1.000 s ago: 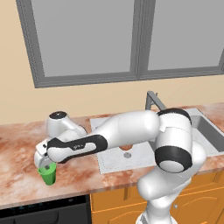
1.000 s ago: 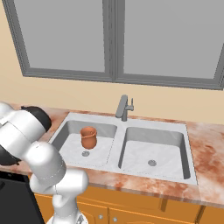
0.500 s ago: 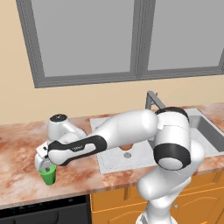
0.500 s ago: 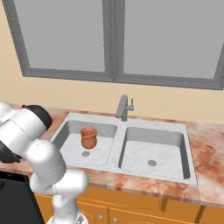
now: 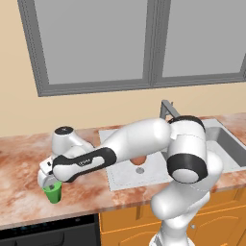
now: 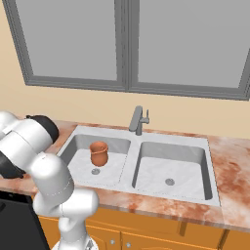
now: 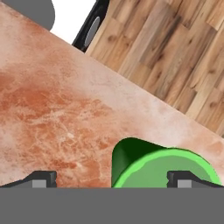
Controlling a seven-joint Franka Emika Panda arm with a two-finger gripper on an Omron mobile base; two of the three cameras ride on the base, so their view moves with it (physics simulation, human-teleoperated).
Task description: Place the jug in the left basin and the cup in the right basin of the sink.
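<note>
Jug [image 6: 98, 153] stands upright in left basin [image 6: 78, 149], at 12 o'clock from its drain; right basin [image 6: 188, 161] adjoins.

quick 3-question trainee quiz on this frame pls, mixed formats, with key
1. True or false: the jug stands upright in the left basin.
2. Where is the cup? A) on the counter left of the sink B) in the right basin C) on the faucet
3. Fill in: in the hand view, the gripper hangs over the cup's ____.

Key: 1 true; 2 A; 3 rim.
</note>
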